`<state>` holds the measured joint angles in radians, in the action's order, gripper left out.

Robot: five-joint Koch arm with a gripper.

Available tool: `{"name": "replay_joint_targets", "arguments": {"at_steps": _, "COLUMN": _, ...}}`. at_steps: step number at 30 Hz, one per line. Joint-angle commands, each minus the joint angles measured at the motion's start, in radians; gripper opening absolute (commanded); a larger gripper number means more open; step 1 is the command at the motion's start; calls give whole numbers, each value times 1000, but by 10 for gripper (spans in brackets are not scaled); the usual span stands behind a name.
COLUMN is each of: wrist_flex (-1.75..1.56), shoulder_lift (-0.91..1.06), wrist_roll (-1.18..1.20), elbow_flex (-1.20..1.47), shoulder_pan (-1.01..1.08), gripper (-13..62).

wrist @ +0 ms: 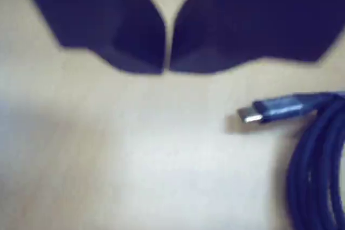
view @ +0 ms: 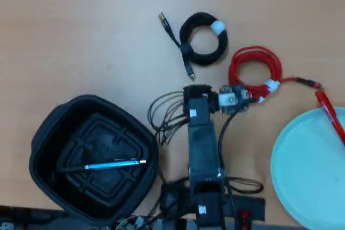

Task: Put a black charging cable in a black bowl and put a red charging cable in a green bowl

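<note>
The black charging cable lies coiled on the table with a white tie; one plug points down toward my gripper. In the wrist view it looks dark blue, with its metal-tipped plug and coil at the right. My gripper enters from the top, its jaws closed to a thin slit and holding nothing. The red charging cable lies coiled just right of the gripper. The black bowl stands at the lower left. The green bowl is at the lower right edge.
A blue pen lies inside the black bowl. A red stick-like object rests on the green bowl's upper rim. Loose black robot wires loop left of the arm. The table is bare wood at the upper left.
</note>
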<state>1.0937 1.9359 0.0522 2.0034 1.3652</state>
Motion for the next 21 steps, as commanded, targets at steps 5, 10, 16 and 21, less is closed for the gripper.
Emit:
{"name": "replay_joint_targets", "arguments": {"at_steps": 5, "wrist_flex": 146, "shoulder_lift": -215, "wrist_roll": -55, "elbow_flex": -311, "shoulder_pan": -21, "gripper": -1}}
{"name": "replay_joint_targets", "arguments": {"at_steps": 10, "wrist_flex": 155, "shoulder_lift": -334, "wrist_roll": -58, "elbow_flex": -457, "shoulder_pan": -43, "gripper": 9}}
{"name": "replay_joint_targets", "arguments": {"at_steps": 16, "wrist_flex": 328, "shoulder_lift": -512, "wrist_roll": -77, "elbow_flex": -753, "shoulder_pan": -86, "gripper": 63}}
{"name": "replay_joint_targets", "arguments": {"at_steps": 21, "wrist_flex": 399, "shoulder_lift": -609, "wrist_roll": -64, "elbow_flex": -894, "shoulder_pan": -103, "gripper": 227}}
